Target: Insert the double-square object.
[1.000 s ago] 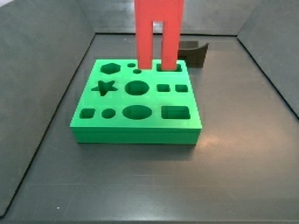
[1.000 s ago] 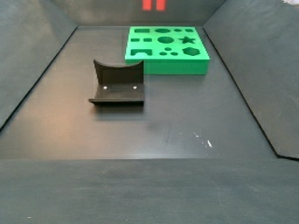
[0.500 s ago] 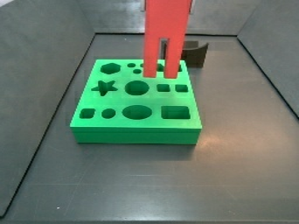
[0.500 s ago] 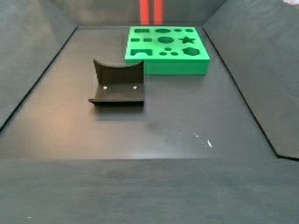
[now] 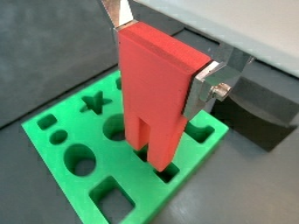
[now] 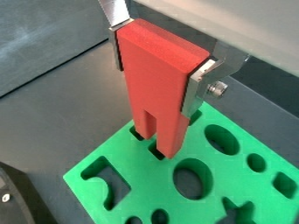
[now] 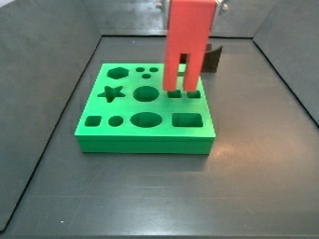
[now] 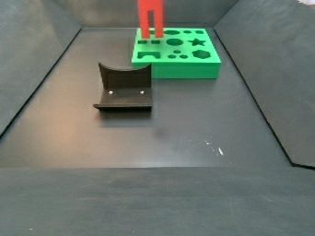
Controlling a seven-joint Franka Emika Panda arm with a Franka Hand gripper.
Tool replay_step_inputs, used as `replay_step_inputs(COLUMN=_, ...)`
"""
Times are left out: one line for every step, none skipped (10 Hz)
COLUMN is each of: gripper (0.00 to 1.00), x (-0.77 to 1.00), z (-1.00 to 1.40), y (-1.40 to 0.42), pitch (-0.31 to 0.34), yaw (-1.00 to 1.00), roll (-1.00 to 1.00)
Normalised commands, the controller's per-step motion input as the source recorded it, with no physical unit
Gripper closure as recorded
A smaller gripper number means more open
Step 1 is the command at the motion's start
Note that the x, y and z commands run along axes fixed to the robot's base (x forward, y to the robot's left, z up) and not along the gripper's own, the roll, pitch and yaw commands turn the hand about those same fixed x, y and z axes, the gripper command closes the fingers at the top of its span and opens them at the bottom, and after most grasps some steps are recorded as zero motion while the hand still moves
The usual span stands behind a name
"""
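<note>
The red double-square object (image 7: 186, 42) hangs upright in my gripper (image 5: 163, 57), which is shut on its upper slab; the silver fingers (image 6: 200, 86) press on both narrow sides. Its two prongs point down at the green board (image 7: 144, 131), with the tips near the pair of small square holes (image 7: 185, 93) on the board's right side. In both wrist views the tips still hover just above the board, a little off these holes. In a side view the piece (image 8: 150, 18) stands over the board's (image 8: 179, 63) far left corner.
The dark fixture (image 8: 123, 89) stands on the floor away from the board, and shows behind the red piece in a side view (image 7: 214, 58). The board has star, round, hexagon and square holes. Grey walls enclose the floor.
The red piece has come down from high above the board, shifting a little toward the pair of small square holes, and its prong tips are now just above the board.
</note>
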Motion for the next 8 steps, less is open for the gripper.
replay_step_inputs(gripper=1.0, x=0.19, z=-0.28, y=0.09, pitch=0.0, yaw=0.0, roll=0.03)
replay_step_inputs(gripper=1.0, x=0.18, z=-0.3, y=0.08, pitch=0.0, yaw=0.02, roll=0.05)
replay_step_inputs(gripper=1.0, x=0.31, z=-0.32, y=0.07, pitch=0.0, yaw=0.0, roll=0.03)
replay_step_inputs(gripper=1.0, x=0.21, z=-0.32, y=0.06, pitch=0.0, yaw=0.0, roll=0.06)
replay_step_inputs(gripper=1.0, x=0.0, z=-0.32, y=0.0, pitch=0.0, yaw=-0.01, roll=0.01)
replay_step_inputs(gripper=1.0, x=-0.12, z=-0.22, y=-0.01, pitch=-0.054, yaw=-0.1, roll=0.0)
replay_step_inputs(gripper=1.0, x=-0.21, z=-0.11, y=-0.15, pitch=-0.121, yaw=0.0, roll=0.0)
replay_step_inputs(gripper=1.0, x=-0.17, z=-0.05, y=-0.14, pitch=-0.14, yaw=0.0, roll=-0.01)
